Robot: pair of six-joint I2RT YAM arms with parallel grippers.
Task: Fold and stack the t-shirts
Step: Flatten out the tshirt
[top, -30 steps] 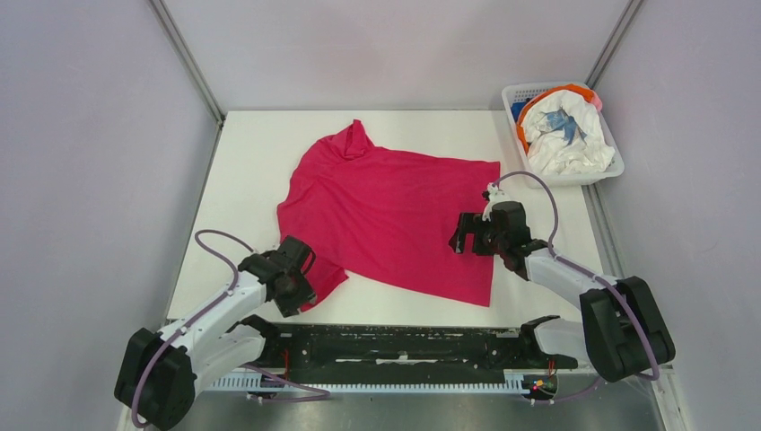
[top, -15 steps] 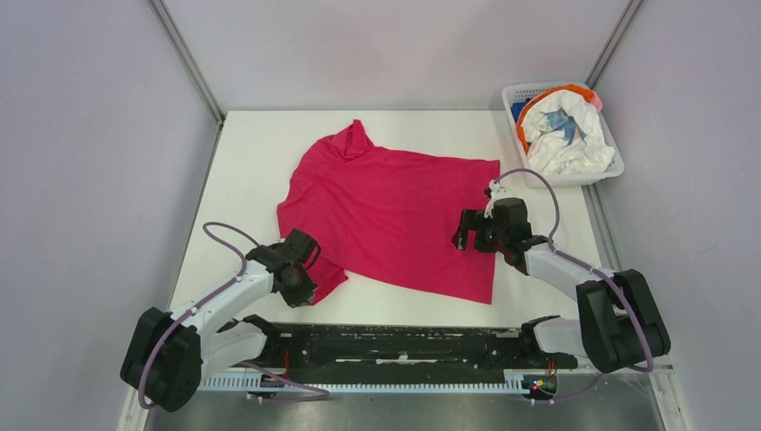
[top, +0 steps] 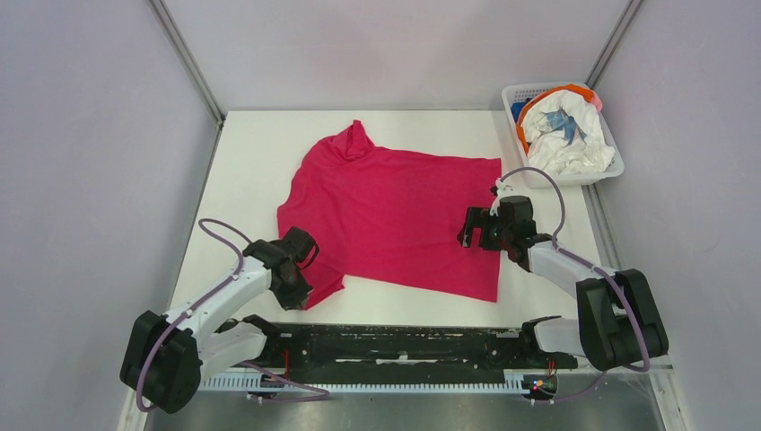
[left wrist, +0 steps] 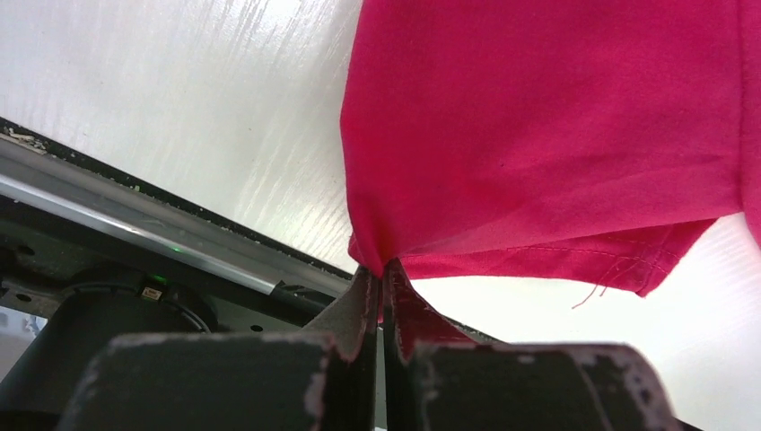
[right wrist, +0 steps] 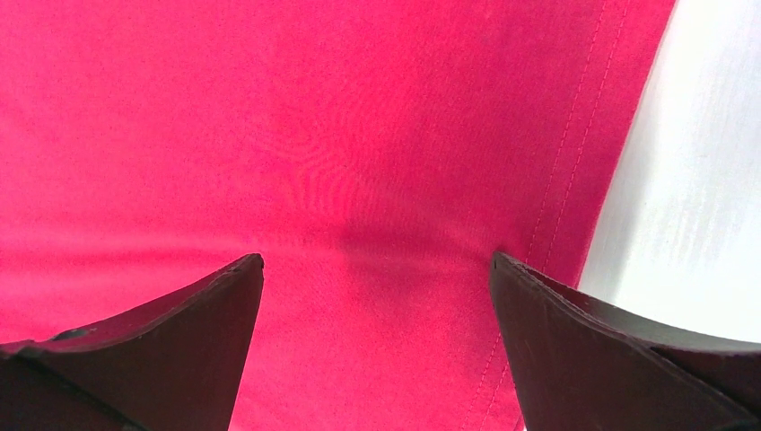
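top view / magenta t-shirt (top: 395, 215): lies spread on the table (top: 242, 180), hem edge to the right, one sleeve bunched at the far side. Unfolded and a bit wrinkled.
top view / left gripper (top: 303, 292): at the near-left sleeve corner, on the cloth.
top view / right gripper (top: 468, 237): over the shirt body, just inside the right-hand hem.
top view / basket (top: 574, 180): far-right corner, holding a white t-shirt (top: 565, 139) with orange and blue cloth around it. Well apart from the left arm, close to the right one.
left wrist / left gripper (left wrist: 381, 278): jaws clenched on a small pinch of the magenta t-shirt (left wrist: 538, 117). The cloth fans out from the pinch over the table (left wrist: 224, 108).
left wrist / grip quality: bite looks shallow, only the edge is held. Pull slow and low, no jerks, or it likely slips.
right wrist / right gripper (right wrist: 377, 269): jaws spread wide, nothing between them. Fingers straddle the magenta t-shirt (right wrist: 359, 135), with the stitched hem (right wrist: 574, 153) just to the right and bare table (right wrist: 700, 180) beyond it.
right wrist / next move: likely drop straight down and pinch at the hem line, not mid-panel. Take both layers if possible.
both / step: looks like flattening before the first fold. Tension the two ends evenly and apart so wrinkles run out.
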